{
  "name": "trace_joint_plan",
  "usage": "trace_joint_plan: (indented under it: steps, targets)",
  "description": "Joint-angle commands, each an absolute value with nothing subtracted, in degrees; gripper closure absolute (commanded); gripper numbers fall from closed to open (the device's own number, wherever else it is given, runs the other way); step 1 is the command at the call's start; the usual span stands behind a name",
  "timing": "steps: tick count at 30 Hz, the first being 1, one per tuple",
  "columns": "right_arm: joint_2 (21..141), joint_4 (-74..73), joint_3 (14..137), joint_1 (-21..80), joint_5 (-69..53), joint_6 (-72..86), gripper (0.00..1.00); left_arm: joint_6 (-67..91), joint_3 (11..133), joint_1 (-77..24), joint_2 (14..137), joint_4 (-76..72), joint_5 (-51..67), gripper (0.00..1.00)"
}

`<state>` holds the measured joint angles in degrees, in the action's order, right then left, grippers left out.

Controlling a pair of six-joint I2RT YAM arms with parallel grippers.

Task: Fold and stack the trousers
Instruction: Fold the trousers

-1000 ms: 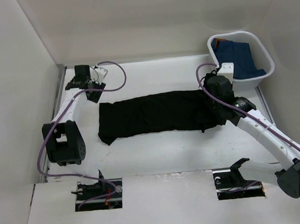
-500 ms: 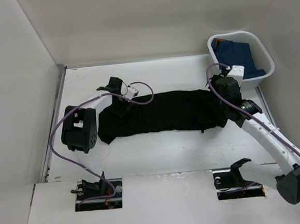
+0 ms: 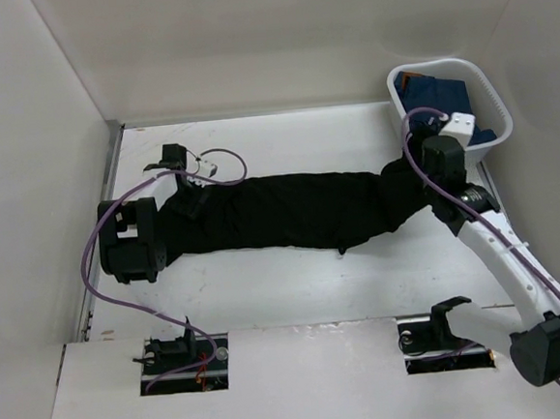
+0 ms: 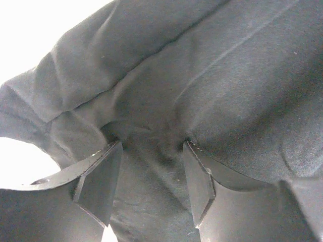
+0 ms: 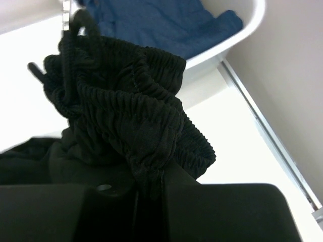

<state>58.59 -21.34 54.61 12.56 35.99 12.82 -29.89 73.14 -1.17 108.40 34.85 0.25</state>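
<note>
Trousers (image 3: 290, 214) at centre of table (image 3: 296, 286), long axis 9–3 o'clock, waistband (image 5: 151, 101) toward 3. Right gripper (image 5: 149, 179) clamped on waistband. Left gripper (image 4: 151, 146) half spread, pressed into cloth at the 9 o'clock end, nothing pinched.

**Overview plus two close-ups**

From high behind the near edge we overlook the white table (image 3: 285, 151). Wrist cameras sit close: left against the long black soft-fabric trousers (image 4: 202, 75), right facing their waistband (image 5: 146, 116) and the white plastic basket (image 5: 229, 40). All share the trousers.
</note>
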Motion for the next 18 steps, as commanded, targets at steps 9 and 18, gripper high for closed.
trace_joint_plan:
  steps: [9,18]
  targets:
    - [85.22,-12.05,71.35,43.61,49.21,1.06,0.96,-30.68,72.25,-4.88,105.56,36.21,2.2,0.49]
    - [107.91,-12.83,84.8,56.11,52.39,6.4,0.94,-30.5,72.25,-2.86,105.03,36.39,2.64,0.49]
